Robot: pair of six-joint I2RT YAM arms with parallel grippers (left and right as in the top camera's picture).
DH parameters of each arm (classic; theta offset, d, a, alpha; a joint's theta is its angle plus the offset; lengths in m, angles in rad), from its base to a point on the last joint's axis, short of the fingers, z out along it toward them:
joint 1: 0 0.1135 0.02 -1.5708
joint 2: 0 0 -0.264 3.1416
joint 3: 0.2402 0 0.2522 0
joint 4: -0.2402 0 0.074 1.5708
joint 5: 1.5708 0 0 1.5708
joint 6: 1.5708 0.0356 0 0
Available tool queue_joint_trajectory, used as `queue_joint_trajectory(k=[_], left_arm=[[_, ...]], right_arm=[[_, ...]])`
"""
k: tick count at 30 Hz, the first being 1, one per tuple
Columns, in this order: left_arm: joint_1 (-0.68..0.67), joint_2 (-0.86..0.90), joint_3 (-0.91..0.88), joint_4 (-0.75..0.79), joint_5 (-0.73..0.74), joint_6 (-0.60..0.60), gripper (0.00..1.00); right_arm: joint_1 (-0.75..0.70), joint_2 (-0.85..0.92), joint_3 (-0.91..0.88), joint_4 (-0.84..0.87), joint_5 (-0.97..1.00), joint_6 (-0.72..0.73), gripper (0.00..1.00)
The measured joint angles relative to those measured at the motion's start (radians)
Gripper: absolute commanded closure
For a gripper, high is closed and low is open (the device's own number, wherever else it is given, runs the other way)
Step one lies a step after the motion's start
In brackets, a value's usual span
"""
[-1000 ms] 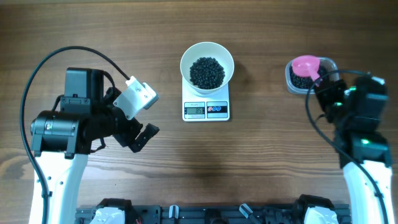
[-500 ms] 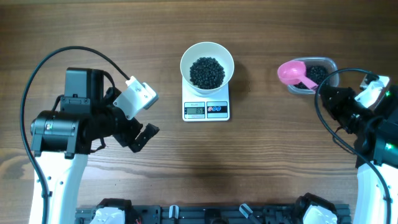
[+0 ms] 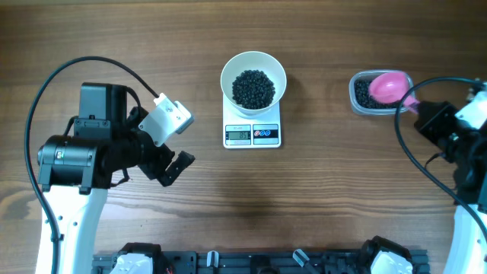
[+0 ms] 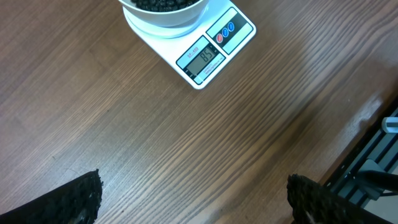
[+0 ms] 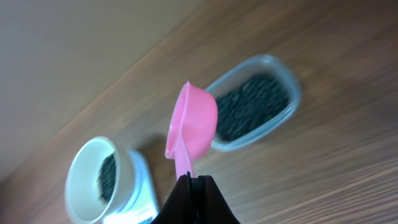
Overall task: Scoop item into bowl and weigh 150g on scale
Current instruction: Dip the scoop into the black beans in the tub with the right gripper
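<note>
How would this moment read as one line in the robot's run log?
left gripper: open | right gripper: shut on pink scoop above tub | bowl with beans on scale | display: 85

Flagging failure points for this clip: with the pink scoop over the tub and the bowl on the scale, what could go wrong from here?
The right gripper pinches the pink scoop only by its handle end, so a loaded scoop may twist and spill beans onto the table on the way to the bowl. The scale shows 85; full scoops could overshoot 150.
</note>
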Motion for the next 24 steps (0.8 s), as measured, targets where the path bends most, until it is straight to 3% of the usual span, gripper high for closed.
queue_joint_trajectory(k=[11, 24], left_arm=[[0.0, 0.0, 0.0, 0.0, 0.0, 0.0, 0.0], [0.0, 0.0, 0.0, 0.0, 0.0, 0.0, 0.0]], right_arm=[[0.023, 0.092, 0.04, -0.044, 0.165, -0.025, 0.95], [0.214, 0.277, 0.04, 0.123, 0.371, -0.14, 0.95]])
